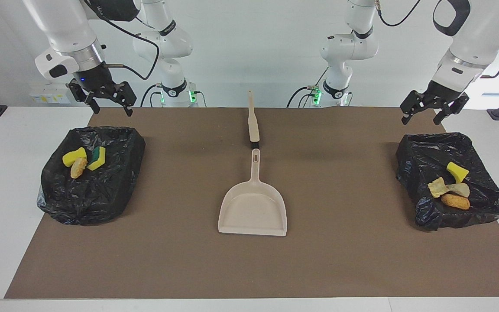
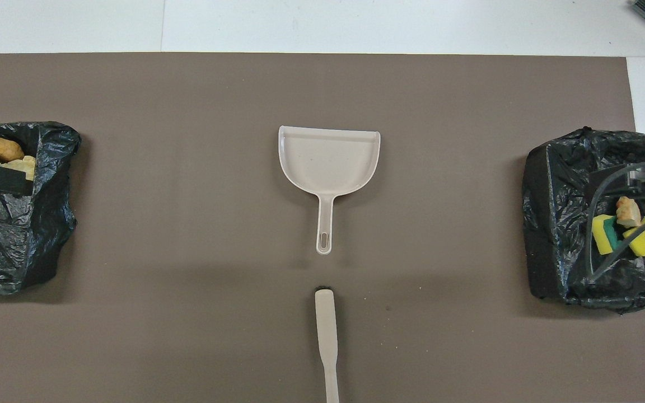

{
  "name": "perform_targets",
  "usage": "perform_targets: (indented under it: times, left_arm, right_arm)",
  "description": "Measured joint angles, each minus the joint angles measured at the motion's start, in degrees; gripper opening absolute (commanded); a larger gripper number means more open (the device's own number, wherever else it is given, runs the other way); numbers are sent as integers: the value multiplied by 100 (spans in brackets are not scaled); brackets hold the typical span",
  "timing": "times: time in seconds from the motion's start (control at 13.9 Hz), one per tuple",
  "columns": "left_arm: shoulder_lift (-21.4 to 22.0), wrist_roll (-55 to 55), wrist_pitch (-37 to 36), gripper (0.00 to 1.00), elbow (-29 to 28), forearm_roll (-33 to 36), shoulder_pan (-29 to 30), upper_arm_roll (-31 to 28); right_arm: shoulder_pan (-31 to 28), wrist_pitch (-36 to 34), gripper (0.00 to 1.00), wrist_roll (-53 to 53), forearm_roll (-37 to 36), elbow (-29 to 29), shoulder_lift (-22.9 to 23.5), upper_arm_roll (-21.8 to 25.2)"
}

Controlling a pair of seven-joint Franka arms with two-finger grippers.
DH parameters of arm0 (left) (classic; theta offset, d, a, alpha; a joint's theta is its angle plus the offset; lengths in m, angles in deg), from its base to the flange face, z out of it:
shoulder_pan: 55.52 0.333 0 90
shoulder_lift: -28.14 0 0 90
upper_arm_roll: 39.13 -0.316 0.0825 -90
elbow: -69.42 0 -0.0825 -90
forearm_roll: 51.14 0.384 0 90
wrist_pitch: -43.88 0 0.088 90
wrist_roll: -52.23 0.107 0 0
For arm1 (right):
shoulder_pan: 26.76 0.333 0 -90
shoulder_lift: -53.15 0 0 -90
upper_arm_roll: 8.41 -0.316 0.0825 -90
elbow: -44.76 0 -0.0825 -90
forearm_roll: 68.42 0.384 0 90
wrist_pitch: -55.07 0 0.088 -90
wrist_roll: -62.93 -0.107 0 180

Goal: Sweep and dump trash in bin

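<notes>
Nearest the robots, the brush [image 1: 253, 117] is lying on the brown mat [image 1: 345, 255], its handle pointing toward them; the dustpan [image 1: 253, 209] is sitting just past it, empty.

The trash is resting inside two black-lined bins, none on the mat. In the bin toward the right arm's end [image 1: 91, 173], yellow sponge pieces [image 1: 74, 156], one green-backed, are sitting with a crusty lump [image 1: 78, 167]. The bin toward the left arm's end [image 1: 453, 180] is holding another sponge piece [image 1: 457, 171] and bread-like lumps [image 1: 455, 201].

These bits are probably light and soft, likely to roll or bounce when pushed; the stiff brush and pan are best taken by their handles.

The right gripper [image 1: 108, 99] is hovering over the robots' edge of its bin, fingers spread, holding nothing. The left gripper [image 1: 425, 112] is hanging likewise above its bin's edge, seemingly spread and empty.
</notes>
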Motion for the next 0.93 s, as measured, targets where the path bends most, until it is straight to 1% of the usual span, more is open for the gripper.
perform_targets:
  times: [0.43, 0.79, 0.93]
  left_arm:
    - [31, -94, -530, 100, 414, 0, -11, 129]
    - [91, -179, -853, 100, 463, 0, -13, 232]
    - [114, -218, -868, 100, 469, 0, -13, 247]
  right_arm:
    - [0, 0, 100, 0, 0, -2, 0, 0]
    - [0, 0, 100, 0, 0, -2, 0, 0]
    - [0, 0, 100, 0, 0, -2, 0, 0]
